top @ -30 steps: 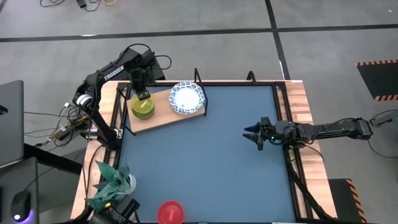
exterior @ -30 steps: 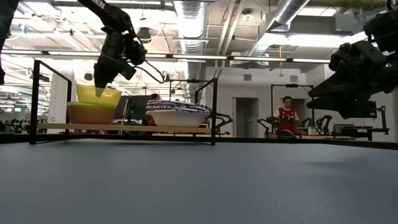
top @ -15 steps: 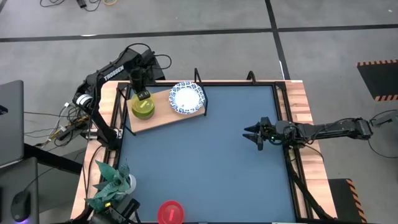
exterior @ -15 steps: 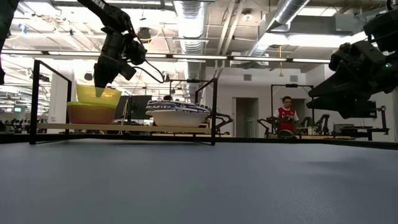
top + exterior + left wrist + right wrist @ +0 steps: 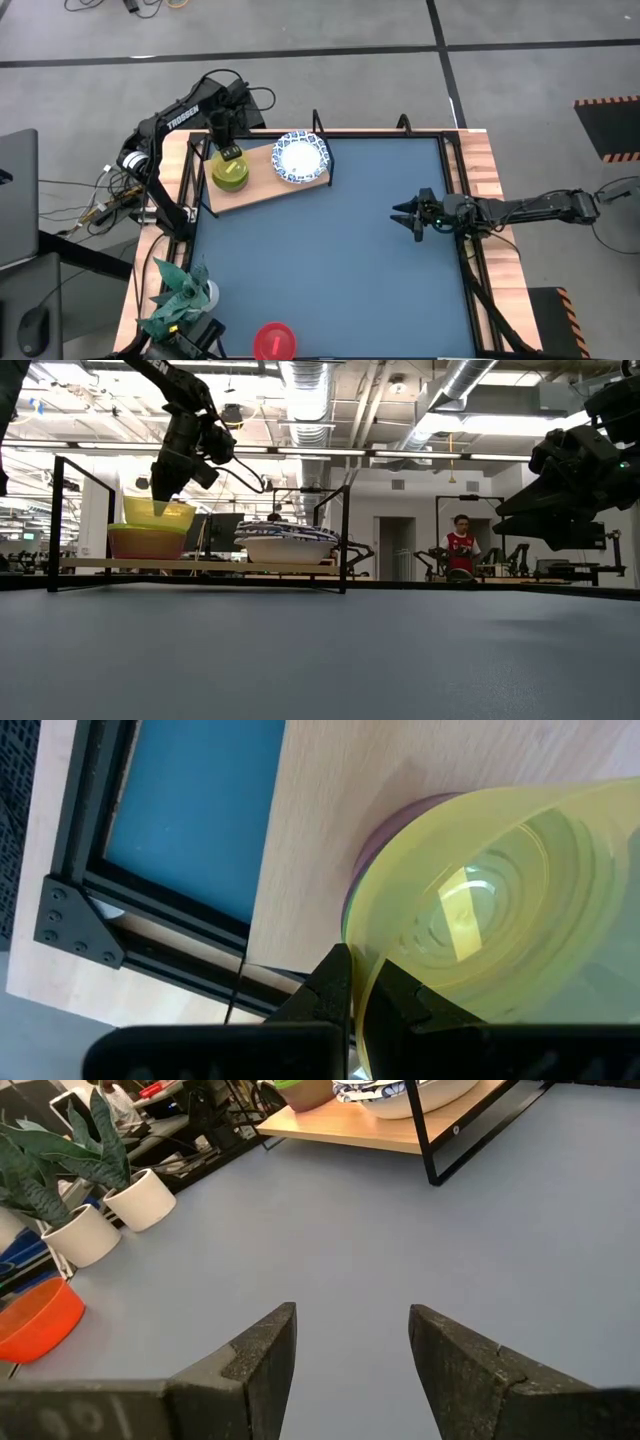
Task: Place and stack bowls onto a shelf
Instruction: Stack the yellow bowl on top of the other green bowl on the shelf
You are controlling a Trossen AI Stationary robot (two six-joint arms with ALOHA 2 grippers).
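The yellow bowl [image 5: 231, 174] sits on top of a small stack at the left end of the light-wood shelf [image 5: 268, 186]. In the low view the yellow bowl [image 5: 160, 512] nests in a darker bowl [image 5: 145, 543]. A purple rim [image 5: 372, 832] peeks out under it in the left wrist view. White bowls with blue rims [image 5: 300, 157] are stacked at the shelf's right end. A red bowl [image 5: 273, 341] rests on the table's near edge. My left gripper [image 5: 229, 153] is shut on the yellow bowl. My right gripper [image 5: 409, 215] hovers open at the table's right side. My left gripper pinches the yellow bowl's rim [image 5: 378, 952] on the side toward the shelf's far left corner. One finger [image 5: 332, 982] is outside the wall and one finger [image 5: 402, 998] is inside. The fingers come from above, pointing down. The bowl stays upright, nested on the stack.
Black metal shelf supports [image 5: 345, 538] rise at the shelf's ends. A potted green plant [image 5: 178, 296] stands at the near left corner, with white pots [image 5: 140, 1198] in the right wrist view. The blue-grey tabletop [image 5: 330, 270] stretches between shelf and right gripper. A person [image 5: 461, 546] stands far behind.
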